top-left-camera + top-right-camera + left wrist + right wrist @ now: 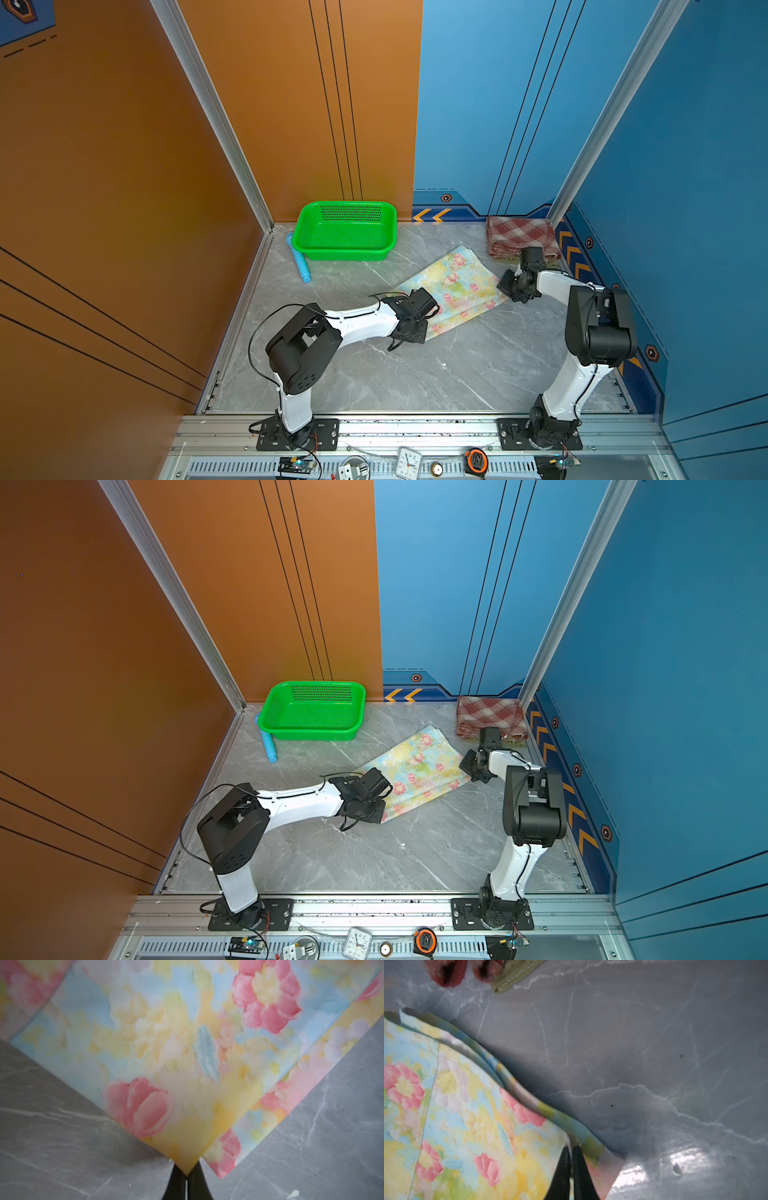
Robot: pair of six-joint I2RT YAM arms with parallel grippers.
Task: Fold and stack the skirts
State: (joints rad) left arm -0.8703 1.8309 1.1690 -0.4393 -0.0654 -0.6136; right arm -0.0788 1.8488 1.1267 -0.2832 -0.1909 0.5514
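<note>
left hand (pixel 186 1176): clamped on floral skirt (pixel 453 286) corner | right hand (pixel 572 1153): same | skirt outside basket (pixel 345 252)

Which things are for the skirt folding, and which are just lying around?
For the job: floral skirt, plaid skirt, olive-green skirt, left hand, right hand.
Just lying about: green basket, blue tube, clock, tape measure.

Both top views: high over front rail, facing down toward back corner, far off; nearly same whole table (pixel 374 374). Left wrist view: very near, facing corner of floral skirt (pixel 166 1043). Right wrist view: near, low along skirt's edge. All four share floral skirt.
</note>
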